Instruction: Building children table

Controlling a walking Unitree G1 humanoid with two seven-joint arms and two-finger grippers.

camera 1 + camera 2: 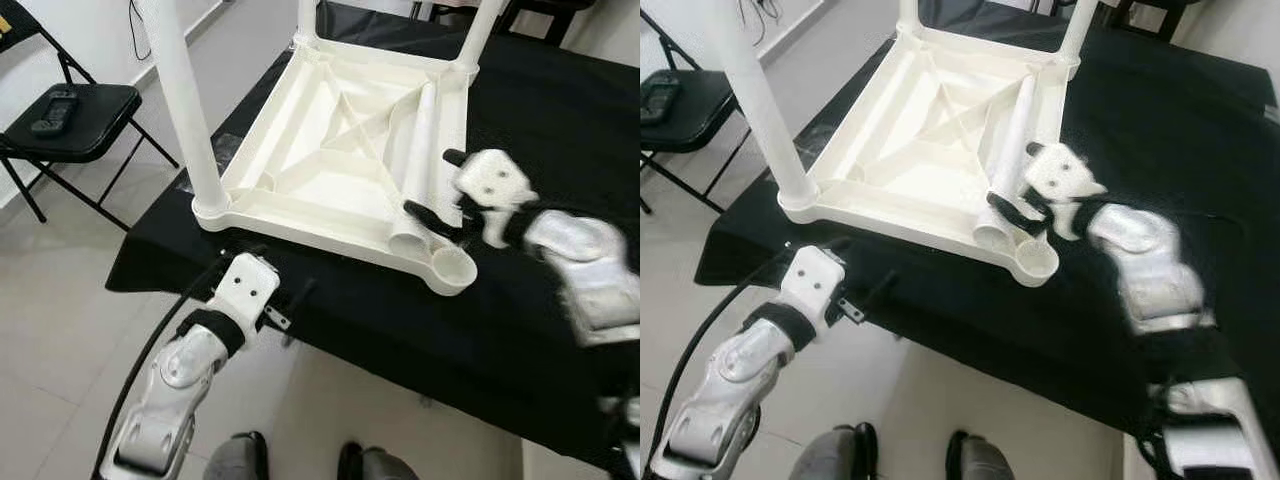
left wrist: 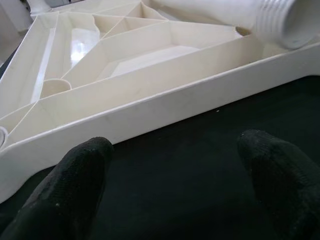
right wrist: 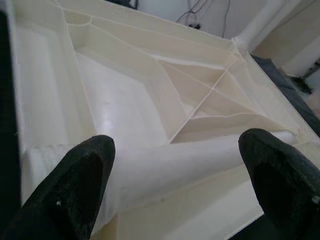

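A white plastic children's table top point(image 1: 300, 225) lies upside down on a black-covered table point(image 1: 540, 320). Three white legs stand in its corners: near left point(image 1: 185, 100), far left point(image 1: 308, 20) and far right point(image 1: 480, 30). The near right socket point(image 1: 452, 268) holds no leg. A loose leg point(image 1: 420, 150) lies inside the top along its right side. My right gripper point(image 1: 438, 188) is open by the loose leg point(image 3: 165, 170), its fingers spaced along the leg. My left gripper point(image 2: 175, 160) is open above the black cloth, just in front of the top's near rim point(image 2: 150, 107).
A black folding chair point(image 1: 75, 120) with a dark handset point(image 1: 55, 110) on its seat stands on the pale tiled floor at the left. The black cloth hangs over the table's near edge point(image 1: 330, 330). A black cable point(image 1: 150, 350) runs along my left arm.
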